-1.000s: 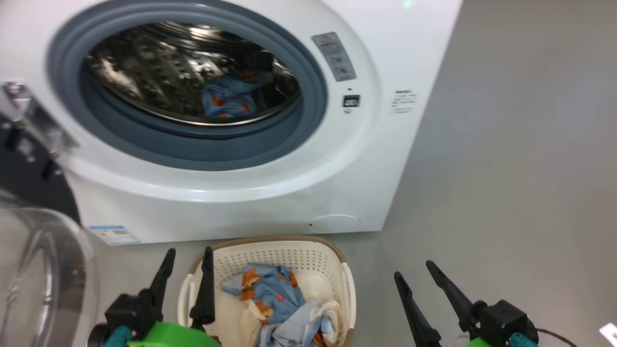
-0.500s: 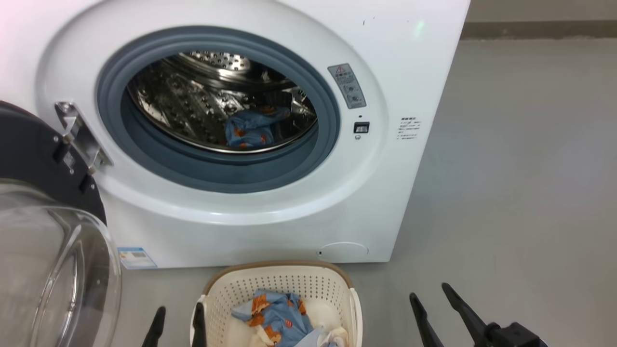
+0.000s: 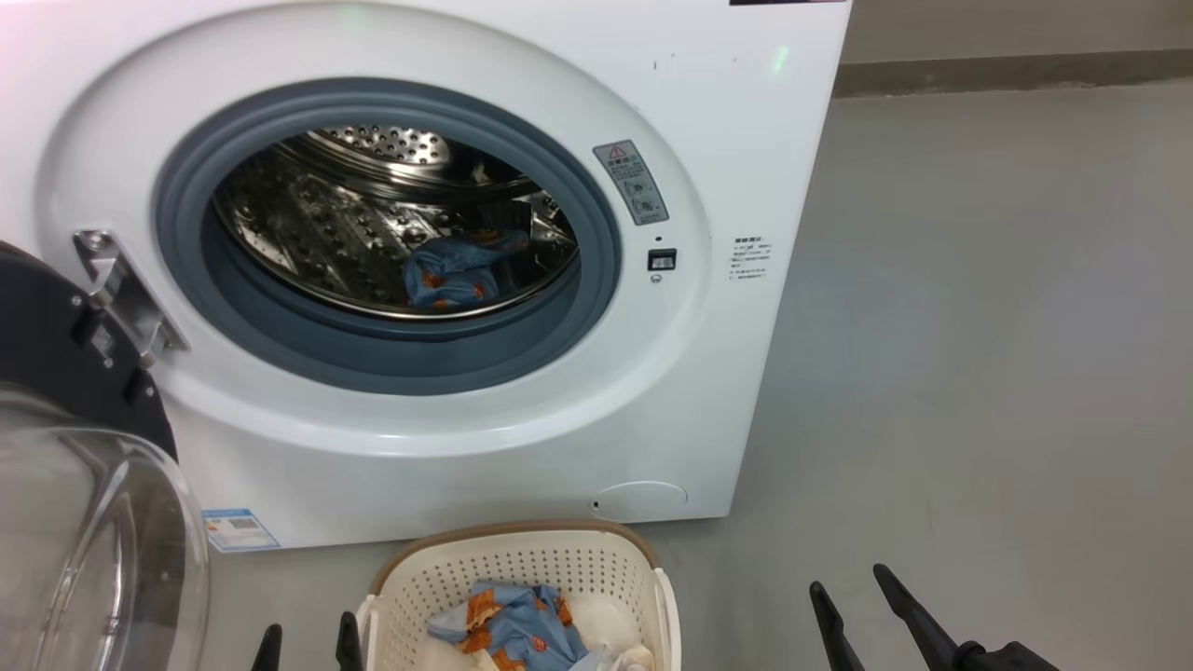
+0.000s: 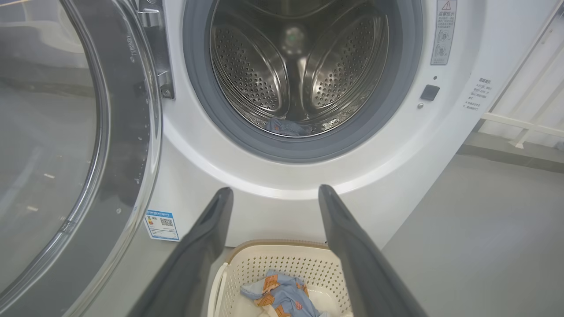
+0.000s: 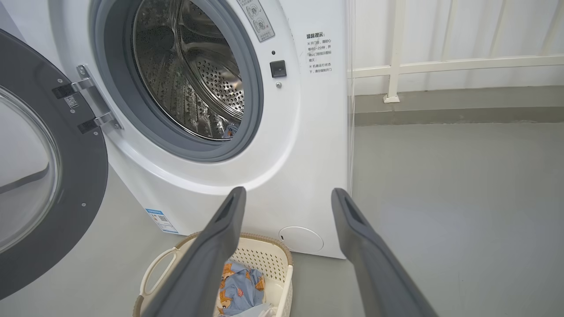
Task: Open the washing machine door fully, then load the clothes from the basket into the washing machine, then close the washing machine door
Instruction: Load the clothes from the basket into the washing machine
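Your left gripper (image 4: pixel 274 190) and right gripper (image 5: pixel 287 191) both stand spread and empty, flanking the basket (image 3: pixel 522 567) at the foot of the washing machine (image 3: pixel 746 140). You're mid-loading: the washing machine door (image 3: pixel 56 345) hangs wide, and one blue piece (image 3: pixel 457 270) lies at the front edge of the drum (image 3: pixel 326 233). Next, dip into the basket's middle for the clothes (image 3: pixel 508 629), a crumpled blue bundle.

Door (image 3: pixel 47 345) swung wide, the washing machine (image 3: pixel 727 140) holds one blue garment (image 3: pixel 457 270) in its drum (image 3: pixel 317 233); more clothes (image 3: pixel 522 629) lie in the basket (image 3: pixel 522 564) in front.
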Controlling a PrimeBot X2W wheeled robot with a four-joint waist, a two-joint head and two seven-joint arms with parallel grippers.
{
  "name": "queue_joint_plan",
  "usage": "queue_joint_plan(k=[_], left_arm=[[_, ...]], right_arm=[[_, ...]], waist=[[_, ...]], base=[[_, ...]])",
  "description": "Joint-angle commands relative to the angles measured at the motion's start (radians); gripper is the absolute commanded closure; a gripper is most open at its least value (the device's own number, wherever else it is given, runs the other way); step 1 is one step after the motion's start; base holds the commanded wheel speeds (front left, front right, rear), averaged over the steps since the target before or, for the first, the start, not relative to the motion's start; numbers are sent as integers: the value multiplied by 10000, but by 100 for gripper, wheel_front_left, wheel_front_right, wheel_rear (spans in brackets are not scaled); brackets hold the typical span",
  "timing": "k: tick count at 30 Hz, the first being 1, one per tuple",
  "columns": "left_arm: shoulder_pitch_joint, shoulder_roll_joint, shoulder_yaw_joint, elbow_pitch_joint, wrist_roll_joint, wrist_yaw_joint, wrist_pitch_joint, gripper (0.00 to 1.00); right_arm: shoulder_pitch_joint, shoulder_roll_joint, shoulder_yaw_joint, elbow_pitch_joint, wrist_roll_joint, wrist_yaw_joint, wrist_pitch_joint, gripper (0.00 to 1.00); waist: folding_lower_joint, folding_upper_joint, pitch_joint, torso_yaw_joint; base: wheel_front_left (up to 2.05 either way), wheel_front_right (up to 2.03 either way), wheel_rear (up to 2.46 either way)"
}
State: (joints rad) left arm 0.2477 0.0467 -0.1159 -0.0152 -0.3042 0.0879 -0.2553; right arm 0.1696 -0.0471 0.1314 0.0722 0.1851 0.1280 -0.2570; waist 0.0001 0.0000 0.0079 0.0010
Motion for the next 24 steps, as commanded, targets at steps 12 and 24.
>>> queue_joint_plan(k=[12, 24], left_arm=[[-1210, 36, 32, 757, -82, -367, -65, 0], [-3678, 229, 141, 3603, -923, -1186, 584, 0]], right_arm=[[-664, -31, 143, -525, -33, 27, -48, 0], [-1902, -31, 467, -777, 40, 27, -48, 0]], waist=[[-1, 0, 1576, -772], [-1, 0, 4059, -1861]], base=[[0, 0, 0], [0, 0, 0]])
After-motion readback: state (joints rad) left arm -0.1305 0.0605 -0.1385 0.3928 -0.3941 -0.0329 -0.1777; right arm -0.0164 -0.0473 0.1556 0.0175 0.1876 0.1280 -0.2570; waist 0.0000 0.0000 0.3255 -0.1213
